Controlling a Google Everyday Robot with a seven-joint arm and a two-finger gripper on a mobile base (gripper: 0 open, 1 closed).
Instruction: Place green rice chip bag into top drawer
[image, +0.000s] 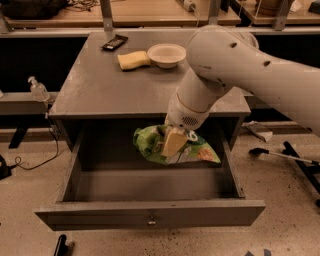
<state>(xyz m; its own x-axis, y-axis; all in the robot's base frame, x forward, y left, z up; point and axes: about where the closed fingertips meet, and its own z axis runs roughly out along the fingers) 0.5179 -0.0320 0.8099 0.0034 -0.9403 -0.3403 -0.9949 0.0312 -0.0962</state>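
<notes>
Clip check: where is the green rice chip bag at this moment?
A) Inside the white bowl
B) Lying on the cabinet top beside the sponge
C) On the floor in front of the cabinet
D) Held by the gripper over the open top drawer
D: the gripper is clamped on the green rice chip bag, holding it below the cabinet's top edge over the open top drawer, away from the yellow sponge and white bowl.

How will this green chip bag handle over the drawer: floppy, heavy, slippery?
Probably floppy: the bag is crumpled and sags out both sides of the gripper, which is shut on it above the open drawer. Likely light: one pinch carries it. The foil looks glossy, so it may slip.
</notes>
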